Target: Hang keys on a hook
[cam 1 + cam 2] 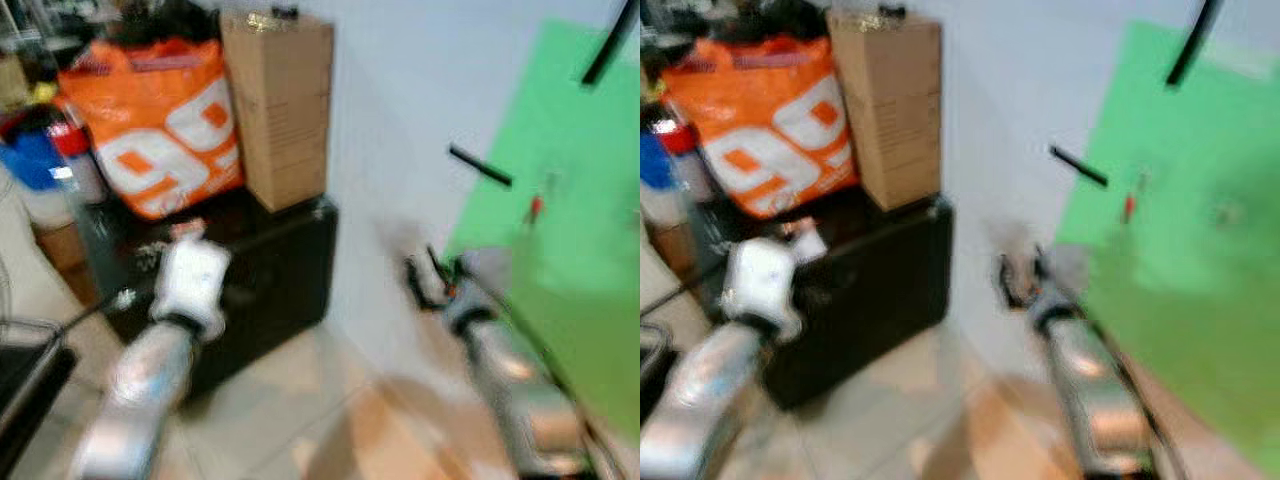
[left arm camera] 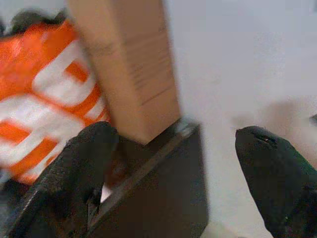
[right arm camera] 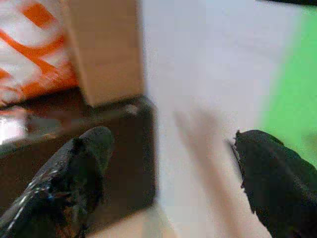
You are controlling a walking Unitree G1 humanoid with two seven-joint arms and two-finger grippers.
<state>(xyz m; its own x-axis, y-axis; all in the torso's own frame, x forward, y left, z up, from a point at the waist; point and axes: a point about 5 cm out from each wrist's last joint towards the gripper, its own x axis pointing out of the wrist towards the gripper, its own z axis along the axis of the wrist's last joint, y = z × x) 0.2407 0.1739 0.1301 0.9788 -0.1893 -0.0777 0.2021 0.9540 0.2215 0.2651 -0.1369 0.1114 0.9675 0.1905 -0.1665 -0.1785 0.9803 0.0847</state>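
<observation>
The head views are blurred. A green panel [image 1: 560, 200] covers the white wall on the right. Two black bars stick out by it, one at its left edge [image 1: 480, 165] and one at its top [image 1: 610, 45]. A small red thing [image 1: 536, 208] sits on the panel, too blurred to identify. My right gripper [image 1: 425, 280] is raised low before the wall, just left of the panel, and is open with nothing between its fingers [image 3: 84, 163]. My left gripper [image 2: 173, 144] is held up in front of a black case, open and holding nothing.
A black case [image 1: 260, 280] stands against the wall with a tall cardboard box [image 1: 282, 105] and an orange-and-white bag [image 1: 160, 125] on top. Blue and red items [image 1: 45, 155] crowd the far left. Pale tiled floor [image 1: 290, 410] lies below.
</observation>
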